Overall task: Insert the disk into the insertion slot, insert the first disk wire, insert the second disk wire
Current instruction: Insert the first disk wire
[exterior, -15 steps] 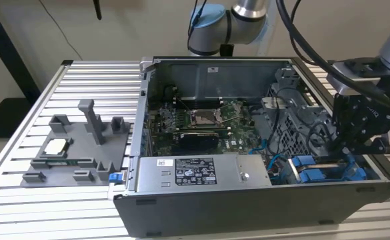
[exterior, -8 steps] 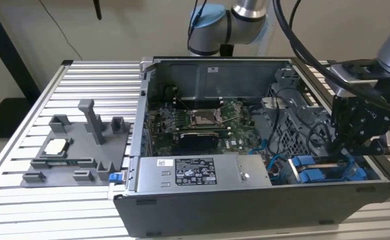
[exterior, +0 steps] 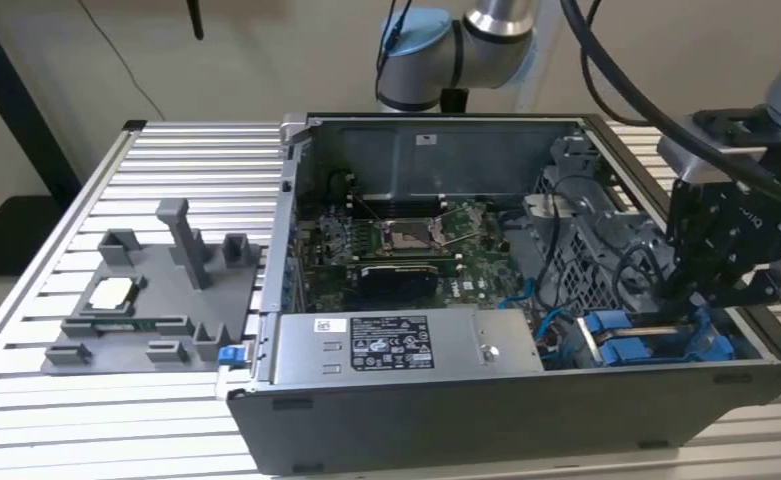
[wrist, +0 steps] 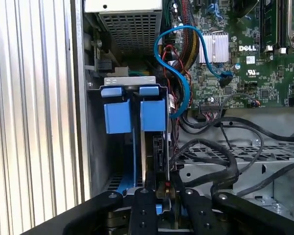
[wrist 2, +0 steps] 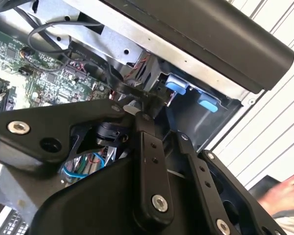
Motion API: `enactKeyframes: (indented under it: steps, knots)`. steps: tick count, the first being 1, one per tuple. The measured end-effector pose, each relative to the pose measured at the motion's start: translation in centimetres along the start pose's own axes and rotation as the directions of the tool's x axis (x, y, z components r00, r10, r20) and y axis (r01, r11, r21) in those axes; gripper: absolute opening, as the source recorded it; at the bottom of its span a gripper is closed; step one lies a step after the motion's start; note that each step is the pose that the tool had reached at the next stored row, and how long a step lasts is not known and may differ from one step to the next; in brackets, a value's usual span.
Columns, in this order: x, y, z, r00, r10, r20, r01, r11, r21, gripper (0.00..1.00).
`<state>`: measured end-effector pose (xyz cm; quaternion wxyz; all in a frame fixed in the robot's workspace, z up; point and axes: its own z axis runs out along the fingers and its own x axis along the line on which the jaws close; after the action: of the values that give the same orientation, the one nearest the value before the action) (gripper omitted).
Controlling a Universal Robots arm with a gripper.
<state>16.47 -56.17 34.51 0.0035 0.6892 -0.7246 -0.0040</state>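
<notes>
disk [exterior: 646,346] on edge in the corner slot, claw [exterior: 690,300] just over it

the disk is found inside the open computer case [exterior: 497,410], at about 4 o'clock of the case in the exterior view. it is judged to be pushed down into the insertion slot [wrist: 95,147], though the seating itself is hidden. the grey power supply [exterior: 390,345] lies at 9 o'clock of it. the green motherboard [exterior: 404,245] lies at 10 o'clock. the case is stood on a slatted metal table [exterior: 177,170].

the disk is judged stiff, rather heavy and easily harmed by knocks. its bare metal faces are likely to be slippery. hold is best taken on the plastic carrier, at the tabs or along the side rails. the label and the circuit side are best left alone.

little of the silver-grey body can be seen. what is seen is the bright blue carrier [wrist: 153,115]. in the first wrist view two squared tabs are set side by side under a grey metal lip [wrist: 130,80], and a blue rail runs from them toward the claw.

the claw hangs at 1 o'clock of the disk in the exterior view, just over it and close to the black cables [wrist: 220,156]. a blue cable [wrist: 179,73] loops near by. the claw is part open.
</notes>
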Motion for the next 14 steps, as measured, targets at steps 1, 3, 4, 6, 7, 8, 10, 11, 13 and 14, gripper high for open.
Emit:
enactKeyframes:
  steps: [1,3,4,6,7,8,10,11,13,14]
  knots:
    - [0.0,0.0,-0.22,1.0,0.0,-0.0002,0.0,1.0,0.0001,0.26]
    - [0.0,0.01,-0.61,1.0,0.001,-0.0001,-0.001,1.0,0.0,0.26]
    - [0.0,0.01,-0.77,1.0,0.001,0.0,-0.001,1.0,0.0,0.26]
    - [0.0,0.01,-1.06,1.0,0.001,-0.0001,-0.001,1.0,0.0,0.26]
    - [0.0,0.01,-1.18,1.0,0.002,0.0,-0.002,1.0,0.0,0.26]
    - [0.0,0.02,-1.3,1.0,0.002,-0.0001,-0.002,1.0,0.0001,0.26]
    - [0.0,0.02,-1.43,1.0,0.002,0.0002,-0.002,1.0,0.0,0.26]
    - [0.0,0.02,-1.47,1.0,0.002,0.0002,-0.002,1.0,0.0,0.26]
    - [0.0,0.02,-1.48,1.0,0.002,0.0002,-0.002,1.0,0.0,0.26]
    - [0.0,0.02,-1.48,1.0,0.002,0.0001,-0.002,1.0,0.0,0.26]
